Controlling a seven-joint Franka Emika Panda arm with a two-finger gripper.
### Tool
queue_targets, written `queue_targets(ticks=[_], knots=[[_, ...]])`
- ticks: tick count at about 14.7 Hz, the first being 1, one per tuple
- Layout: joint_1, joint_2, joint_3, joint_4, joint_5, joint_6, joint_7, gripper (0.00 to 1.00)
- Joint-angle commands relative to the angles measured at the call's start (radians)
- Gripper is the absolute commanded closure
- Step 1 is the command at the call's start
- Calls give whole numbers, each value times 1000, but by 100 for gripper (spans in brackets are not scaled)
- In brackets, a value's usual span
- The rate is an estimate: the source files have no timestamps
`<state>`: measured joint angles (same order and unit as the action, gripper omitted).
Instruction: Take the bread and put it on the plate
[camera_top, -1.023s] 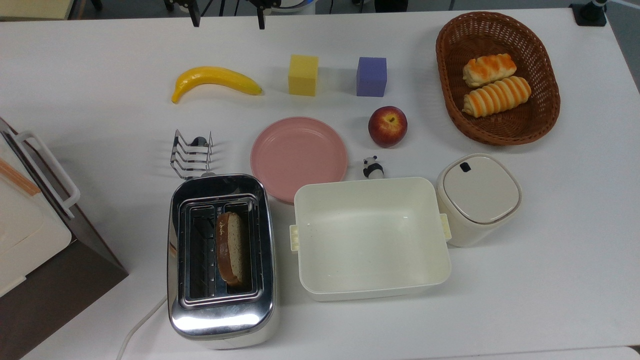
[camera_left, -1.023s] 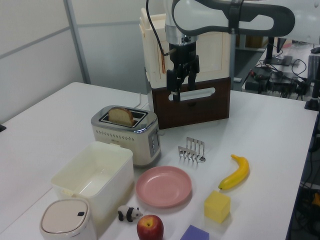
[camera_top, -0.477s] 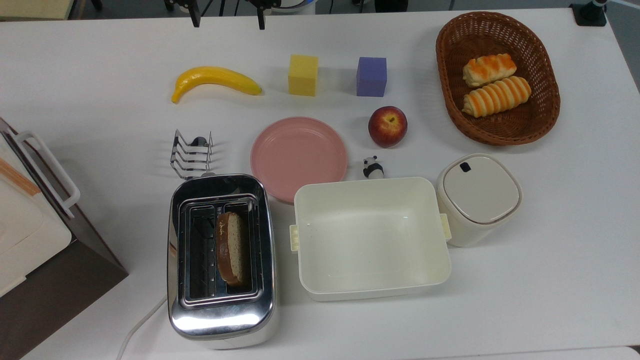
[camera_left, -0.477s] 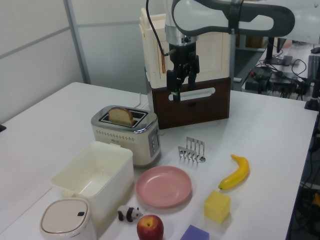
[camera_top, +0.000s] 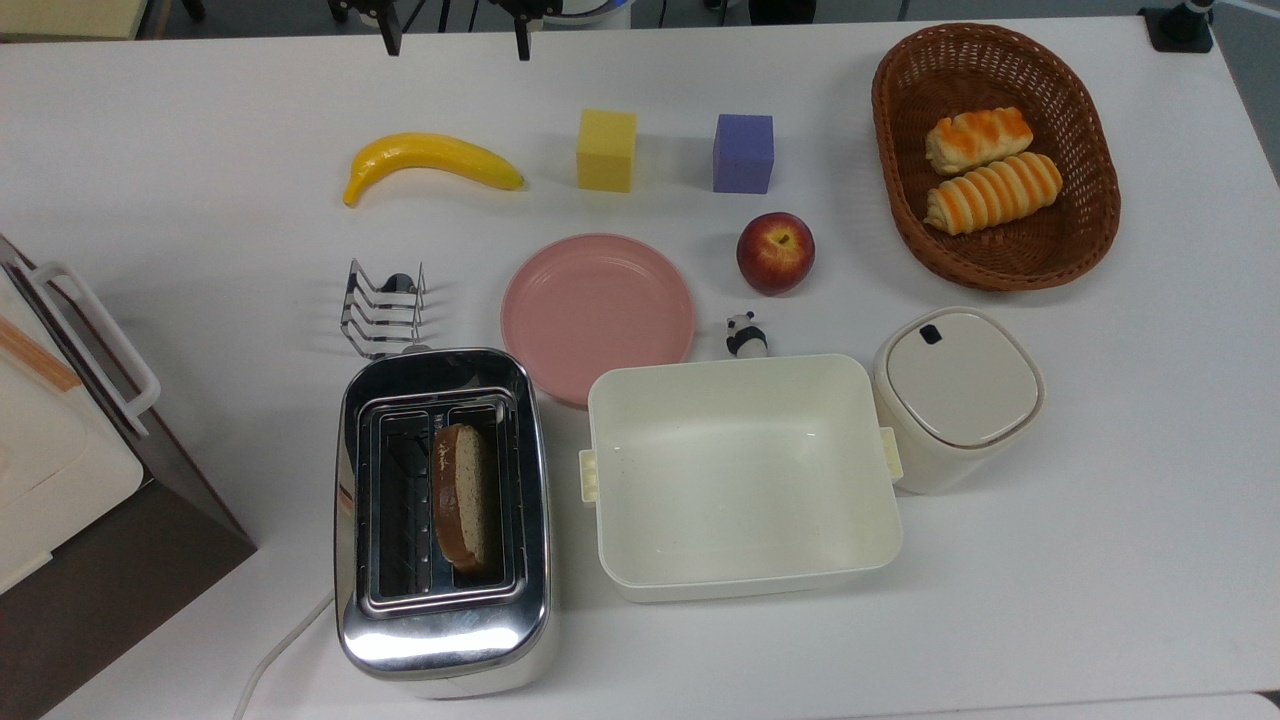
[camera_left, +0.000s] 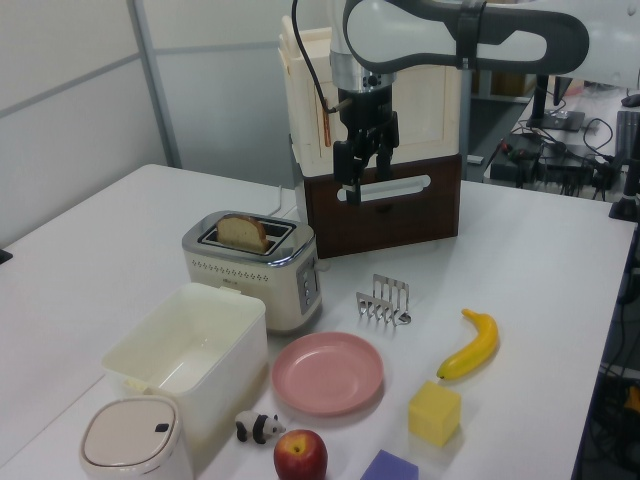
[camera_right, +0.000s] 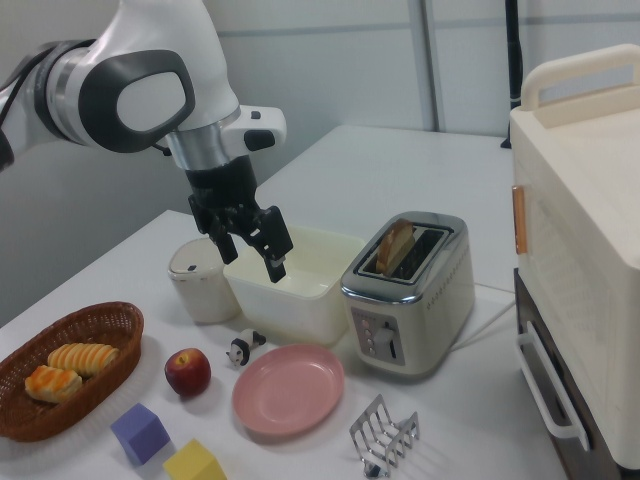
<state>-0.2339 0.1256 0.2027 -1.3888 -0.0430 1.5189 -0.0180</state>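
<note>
— What does your top view give you?
— The bread (camera_top: 462, 496) stands on edge in the toaster (camera_top: 443, 520) slot nearer the cream tub (camera_top: 742, 474). The plate (camera_top: 598, 313) lies bare, touching neither, with the toast rack (camera_top: 382, 309) on the top view's left and the apple (camera_top: 775, 252) to its right.

— And the left view?
— Your gripper (camera_left: 358, 172) hangs high, fingers parted (nothing between them) — well apart from the toaster.

— The right view?
— The gripper hangs high, away from the tub; the panda figurine (camera_right: 243, 349) stands beside the plate.
</note>
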Motion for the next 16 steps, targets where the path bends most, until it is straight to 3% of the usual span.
queue_targets(ticks=[1,13,16], knots=[[-1,-15,-3,-15,20,-10,-7,0],[-5,19,-8,-10,15,3,-13,0],[-21,32,-8,-10,15,96,-10,1]])
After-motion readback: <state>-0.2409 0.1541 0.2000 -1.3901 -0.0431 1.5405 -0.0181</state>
